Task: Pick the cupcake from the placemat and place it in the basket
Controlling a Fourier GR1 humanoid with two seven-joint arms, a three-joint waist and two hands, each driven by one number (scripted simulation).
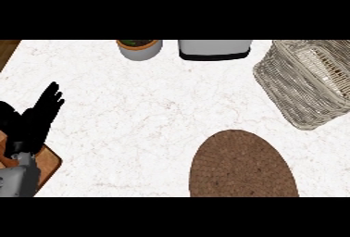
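Left hand [34, 122]: resting at the left edge, fingers straight and spread, pointing far, holding nothing.
Right hand: out of view.
Under the left hand: a wooden board [49, 167] in the near-left corner.
Cupcake: not visible. None shows on the brown placemat [242, 166], near right, and I cannot make one out inside the basket [290, 95], far right.
Risk: a reach to the placemat would likely close on nothing. The left hand is also well apart from both.
Around: plant pot [140, 50] and grey container [214, 50] at the far edge.
In the way: nothing stands between placemat and basket.
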